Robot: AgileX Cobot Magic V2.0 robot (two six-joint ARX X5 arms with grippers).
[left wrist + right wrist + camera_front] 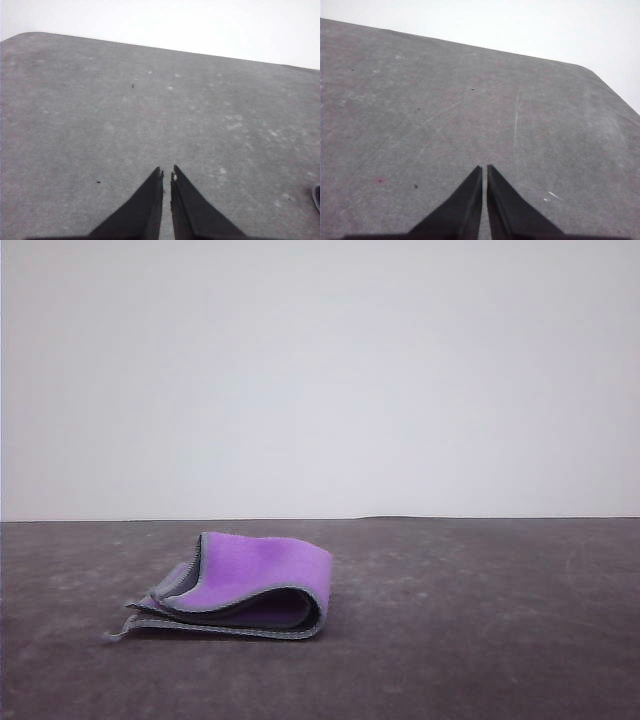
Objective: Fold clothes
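On the left half of the grey table [480,640], seen from the front: the cloth [250,585], lying folded over itself, left of the middle. Purple face on top and turned outward, dark purple face showing inside the fold, with a light grey stitched hem along the edges. Rounded fold on the right side, loose layered edges and one small corner tip pointing to the left. Resting flat on the table, touched by nothing.

In the left wrist view: the left claw [167,174] above bare table surface, two dark fingers [150,210] pressed nearly together, only a thin slit between the tips, pinching nothing. At the right edge of this view, a small dark curved thing; cannot tell what.

In the right wrist view: the right claw [484,169], fingers [505,210] likewise pressed together with a hairline gap, gripping nothing, over scratched grey table with a rounded corner beyond.
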